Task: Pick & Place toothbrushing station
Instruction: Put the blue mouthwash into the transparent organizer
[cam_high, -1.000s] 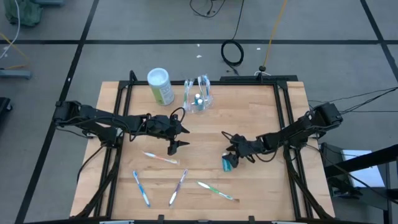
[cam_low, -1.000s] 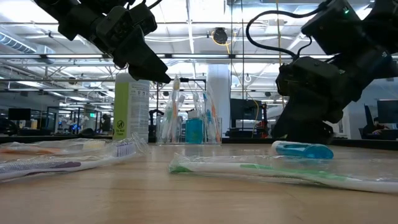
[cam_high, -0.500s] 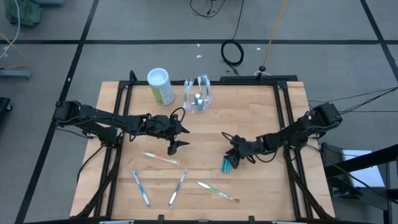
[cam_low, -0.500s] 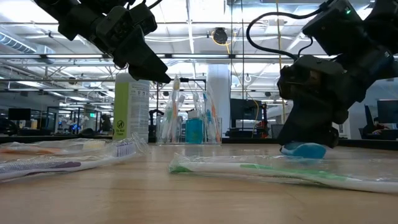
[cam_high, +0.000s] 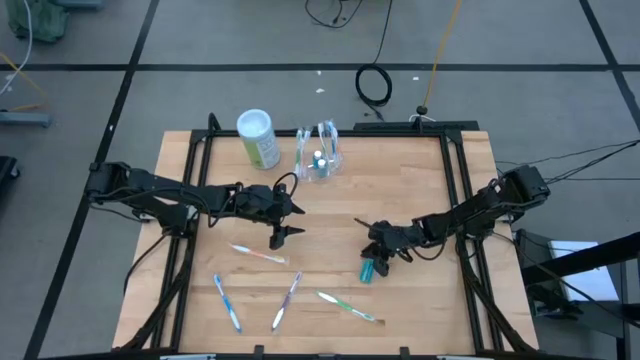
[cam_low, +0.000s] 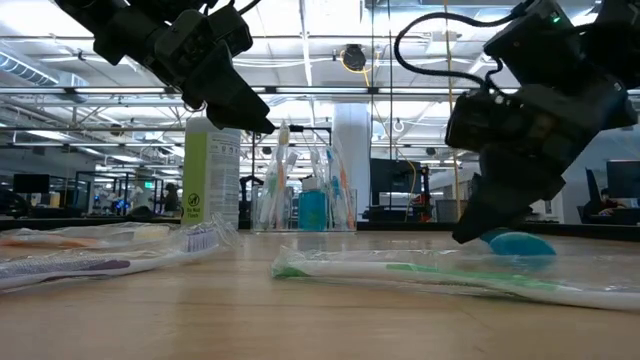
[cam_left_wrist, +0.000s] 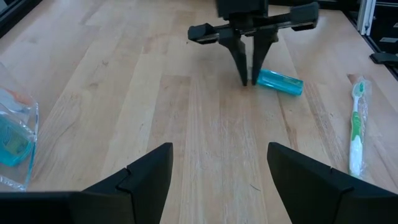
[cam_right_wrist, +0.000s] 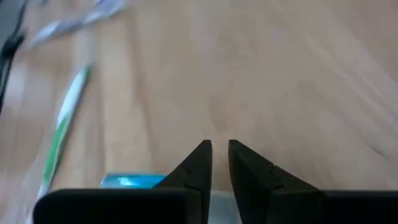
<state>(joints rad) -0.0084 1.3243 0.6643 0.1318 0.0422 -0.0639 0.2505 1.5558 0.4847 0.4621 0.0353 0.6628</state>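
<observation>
**Holder part-filled, most pieces still loose on the table**

The clear holder (cam_high: 318, 158) stood at the table's twelve o'clock edge, just beside a green canister (cam_high: 258, 138) on its nine o'clock side. It already seemed to hold a few brushes and a small blue item, so the job looked begun but far from finished.

Four toothbrushes lay loose toward six o'clock: a pink one (cam_high: 256, 254), a blue one (cam_high: 227, 302), a purple one (cam_high: 286, 301) and a green one (cam_high: 347, 306).

The right gripper (cam_high: 380, 256) sat low at about four o'clock, its jaws nearly pressed together with only a thin gap, tips touching or just beside a blue tube (cam_high: 370, 268) lying on the wood, not pinching it.

The left gripper (cam_high: 285, 220) hovered near centre with jaws spread wide and empty.
</observation>
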